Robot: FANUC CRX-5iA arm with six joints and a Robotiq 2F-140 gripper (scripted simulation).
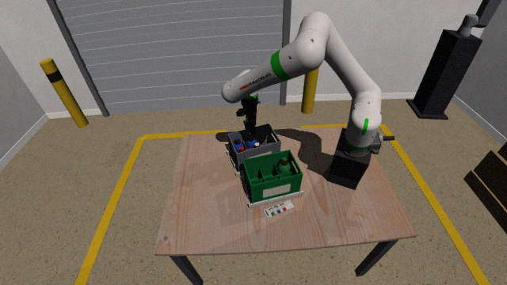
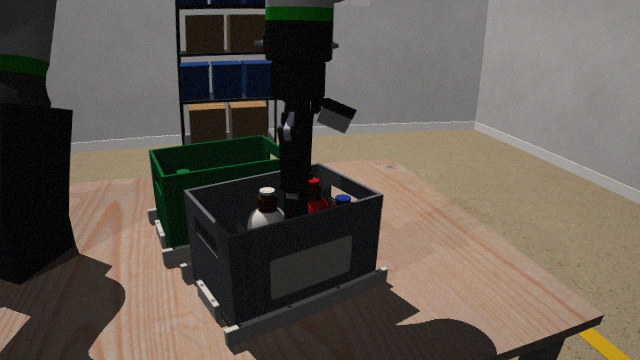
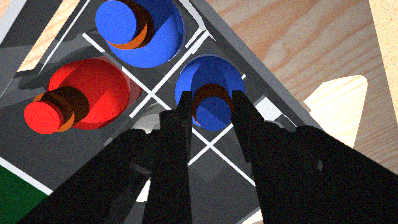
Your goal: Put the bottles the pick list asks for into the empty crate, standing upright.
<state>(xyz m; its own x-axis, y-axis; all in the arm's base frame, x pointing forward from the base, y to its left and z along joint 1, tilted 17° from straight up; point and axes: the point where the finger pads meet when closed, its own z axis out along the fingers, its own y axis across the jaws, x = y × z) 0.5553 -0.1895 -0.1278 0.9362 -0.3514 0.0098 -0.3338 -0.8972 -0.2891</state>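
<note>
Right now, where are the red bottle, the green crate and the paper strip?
red bottle (image 3: pixel 92 95), wrist view, on its red shoulder.
green crate (image 1: pixel 273 189), top view, on its front wall.
paper strip (image 1: pixel 279 209), top view, on its middle.

Two yellow bollards (image 1: pixel 63 93) flank the grey roller door (image 1: pixel 178 51). A shelf rack (image 2: pixel 178 75) holds brown and blue boxes. Yellow floor tape (image 1: pixel 115 198) rings the table's edges.
</note>
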